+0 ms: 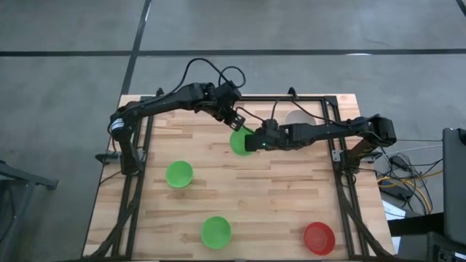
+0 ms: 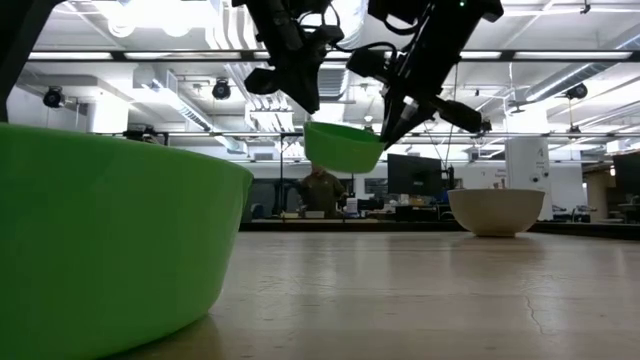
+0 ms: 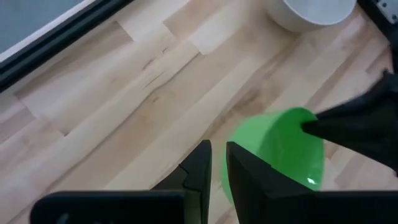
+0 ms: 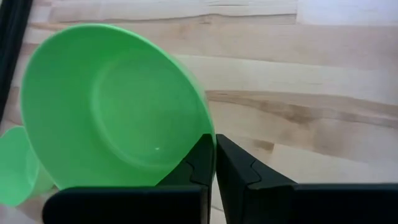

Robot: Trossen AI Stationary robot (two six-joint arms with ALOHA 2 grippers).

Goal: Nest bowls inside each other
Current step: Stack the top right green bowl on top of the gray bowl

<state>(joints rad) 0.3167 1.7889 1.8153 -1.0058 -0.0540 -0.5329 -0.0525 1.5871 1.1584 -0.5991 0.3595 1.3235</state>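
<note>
Right gripper (image 4: 215,163) jaws pinching green bowl (image 4: 112,106) rim, second green bowl (image 4: 15,165) behind, wooden table (image 4: 298,93)
</note>
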